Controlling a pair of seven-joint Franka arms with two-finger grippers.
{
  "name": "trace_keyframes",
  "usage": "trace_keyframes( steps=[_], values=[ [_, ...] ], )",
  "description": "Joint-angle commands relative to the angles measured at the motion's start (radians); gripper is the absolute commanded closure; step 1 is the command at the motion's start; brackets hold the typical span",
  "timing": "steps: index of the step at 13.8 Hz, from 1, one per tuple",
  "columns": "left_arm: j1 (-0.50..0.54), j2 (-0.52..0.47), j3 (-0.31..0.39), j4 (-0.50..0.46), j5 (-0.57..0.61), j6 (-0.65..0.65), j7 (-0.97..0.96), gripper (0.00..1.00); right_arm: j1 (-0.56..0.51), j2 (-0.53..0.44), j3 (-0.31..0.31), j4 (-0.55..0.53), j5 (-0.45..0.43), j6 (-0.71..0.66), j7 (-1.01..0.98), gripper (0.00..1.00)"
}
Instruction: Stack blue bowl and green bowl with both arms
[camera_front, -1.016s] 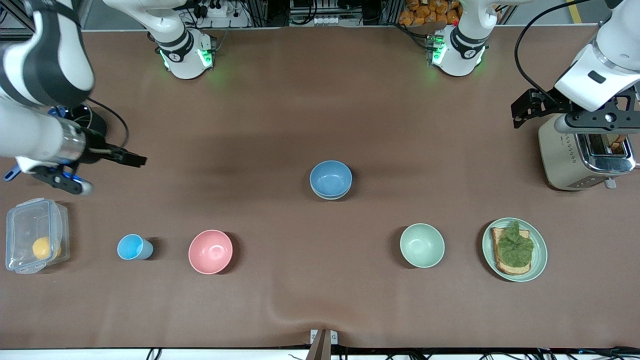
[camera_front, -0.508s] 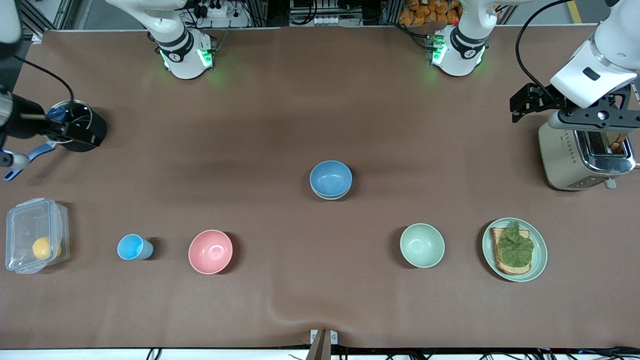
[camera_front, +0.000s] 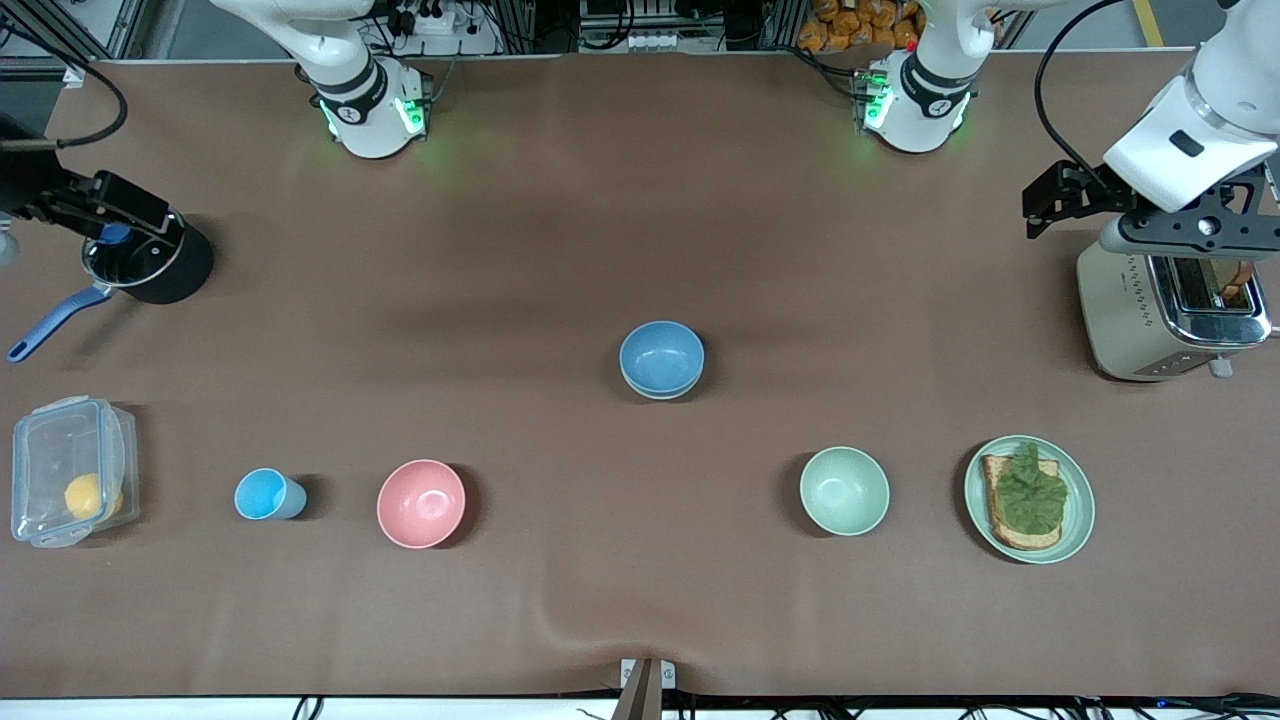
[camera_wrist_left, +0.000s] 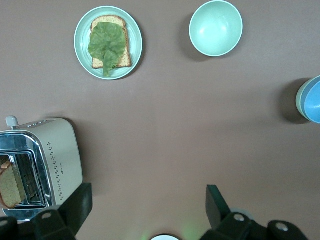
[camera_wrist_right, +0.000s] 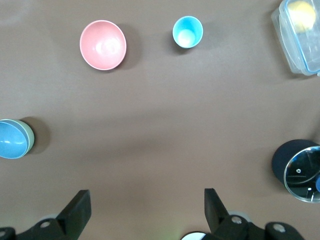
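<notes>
Left gripper (camera_front: 1140, 215) open over toaster (camera_front: 1165, 315) | right gripper (camera_front: 95, 205) open over pot (camera_front: 150, 262) | blue bowl (camera_front: 661, 358) nested in green bowl (camera_wrist_right: 30, 136), table centre, 8 o'clock from left gripper.

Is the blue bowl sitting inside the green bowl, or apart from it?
Inside. The blue bowl sits nested in the green bowl, whose rim shows beneath it; the right wrist view confirms.

- Bright, even overhead light on the brown table (camera_front: 560, 200) — matte, no hot spots.
- Soft, short shadows hugging the blue bowl (camera_front: 661, 358), pink bowl (camera_front: 421, 503) and mint bowl (camera_front: 844, 490).
- Broad diffuse dark band across the cloth just above the blue bowl in the front view.
- Specular glint on the toaster (camera_front: 1165, 310) top — chrome reflecting.
- Green LED glow at both arm bases.
- Wrist views sharp on the table; own fingers at the frame edge dark.
</notes>
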Motion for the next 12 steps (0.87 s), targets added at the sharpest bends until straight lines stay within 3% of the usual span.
trace_keyframes(
  steps=[1,6,12],
  values=[
    [0.022,-0.012,-0.012,0.015,-0.023,-0.027,0.018,0.00,0.014,0.011,0.005,0.014,-0.033,0.023,-0.015,0.00],
    [0.022,-0.011,-0.002,0.015,-0.049,-0.029,0.016,0.00,0.026,0.023,0.000,0.012,-0.093,0.041,-0.015,0.00],
    [0.020,0.002,0.001,0.037,-0.046,-0.031,-0.087,0.00,0.053,0.027,-0.003,0.011,-0.095,0.051,-0.009,0.00]
  ],
)
